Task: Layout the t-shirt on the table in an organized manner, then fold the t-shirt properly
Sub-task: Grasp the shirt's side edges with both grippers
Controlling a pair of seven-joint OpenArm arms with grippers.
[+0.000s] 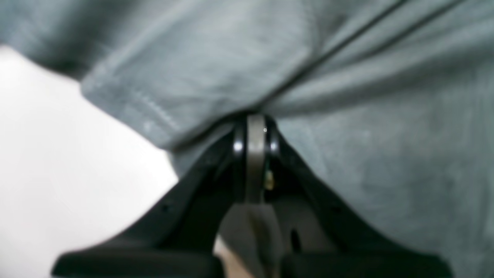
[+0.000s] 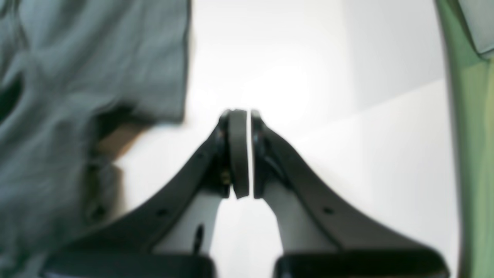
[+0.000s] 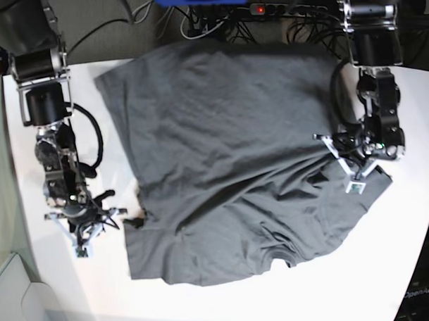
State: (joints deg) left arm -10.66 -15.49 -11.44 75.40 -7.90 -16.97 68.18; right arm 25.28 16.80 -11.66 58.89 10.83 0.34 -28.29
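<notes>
Two arms, one grip: the left gripper [image 1: 254, 127] has its jaws pinched on a sleeve of the t-shirt [image 3: 228, 160], which lies spread but wrinkled on the table [image 3: 387, 267]. The right gripper [image 2: 244, 116] hangs beside the cloth, jaws closed on nothing. Best to draw the sleeve outward, low and slow — flattening creases before any fold.

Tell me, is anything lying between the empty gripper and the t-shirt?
No. In the base view only bare table separates the shut right gripper from the t-shirt.
</notes>
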